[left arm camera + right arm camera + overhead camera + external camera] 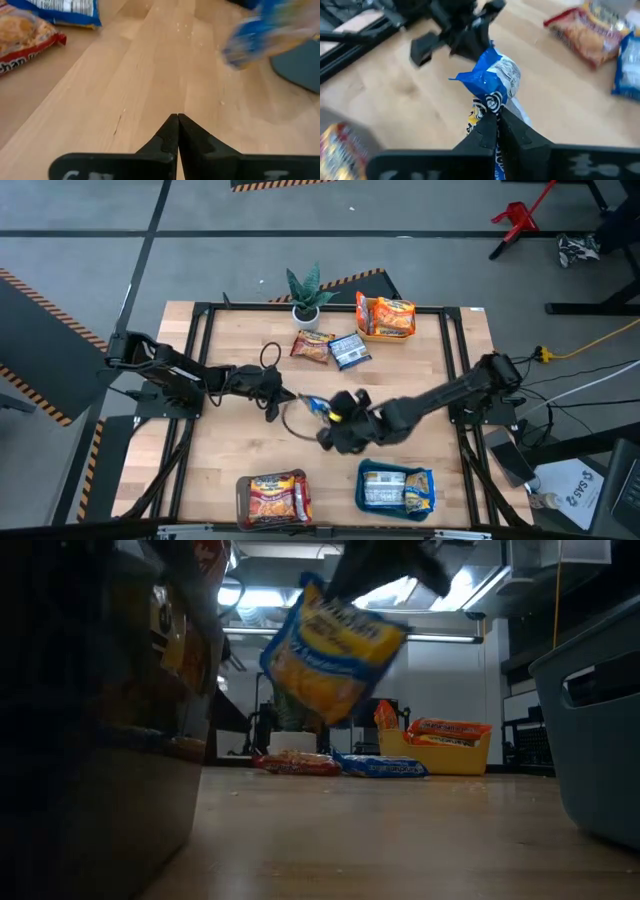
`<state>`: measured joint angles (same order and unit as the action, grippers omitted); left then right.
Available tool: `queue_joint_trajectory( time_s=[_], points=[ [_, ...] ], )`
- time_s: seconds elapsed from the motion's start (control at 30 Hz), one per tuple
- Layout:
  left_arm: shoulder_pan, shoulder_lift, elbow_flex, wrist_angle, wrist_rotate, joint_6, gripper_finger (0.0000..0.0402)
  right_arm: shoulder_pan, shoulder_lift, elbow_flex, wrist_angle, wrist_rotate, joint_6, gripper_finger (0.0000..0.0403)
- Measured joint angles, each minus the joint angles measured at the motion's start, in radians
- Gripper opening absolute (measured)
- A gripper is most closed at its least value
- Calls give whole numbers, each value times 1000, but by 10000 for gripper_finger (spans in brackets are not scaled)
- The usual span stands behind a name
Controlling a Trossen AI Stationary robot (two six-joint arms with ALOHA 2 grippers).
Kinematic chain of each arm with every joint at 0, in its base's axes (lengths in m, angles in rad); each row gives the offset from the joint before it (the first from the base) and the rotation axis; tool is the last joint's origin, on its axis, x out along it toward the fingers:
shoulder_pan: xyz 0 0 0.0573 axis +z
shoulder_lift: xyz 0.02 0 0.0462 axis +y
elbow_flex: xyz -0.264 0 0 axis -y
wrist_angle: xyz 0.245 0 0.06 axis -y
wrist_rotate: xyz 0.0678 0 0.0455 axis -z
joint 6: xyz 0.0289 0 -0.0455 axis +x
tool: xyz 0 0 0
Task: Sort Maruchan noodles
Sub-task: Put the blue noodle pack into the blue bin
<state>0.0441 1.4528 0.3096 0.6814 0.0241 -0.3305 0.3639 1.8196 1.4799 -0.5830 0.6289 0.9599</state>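
Note:
A blue-labelled Maruchan noodle packet (pixel 330 655) hangs over the middle of the table, with my right gripper (pixel 327 412) shut on it. Just to its left, my left gripper (pixel 177 120) is shut on nothing, a little above the wood. A red packet (pixel 312 347) and a blue packet (pixel 349 350) lie flat on the table toward the far edge. My right gripper pinches the packet's crumpled blue end (pixel 492 102) between its two fingers. The fingers slant down from the table's right side. The packet hangs tilted below the gripper, lifted clear of the table.
A yellow tray (pixel 362 310) with orange packets stands at the far right. A brown tray (pixel 243 498) with red packets and a teal tray (pixel 365 480) with blue packets stand at the near edge. A potted plant (pixel 307 295) is at the far edge.

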Motion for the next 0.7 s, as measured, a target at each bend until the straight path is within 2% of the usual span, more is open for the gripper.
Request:
queue_joint_trajectory(
  time_s=[0.2, 0.4, 0.6, 0.7],
  points=[
    [0, 0, 0, -18, -4, 0, 0, 129, -54, 0, -107, -18, 159, 1],
    [0, 0, 0, -18, -37, 0, 0, 277, -130, 0, -115, -38, 219, 0],
    [0, 0, 0, -18, -63, -1, 0, 409, -181, 0, -149, -126, 315, 0],
    [0, 0, 0, -18, -66, -8, 0, 451, -186, 0, -200, -229, 406, 0]
  ],
)
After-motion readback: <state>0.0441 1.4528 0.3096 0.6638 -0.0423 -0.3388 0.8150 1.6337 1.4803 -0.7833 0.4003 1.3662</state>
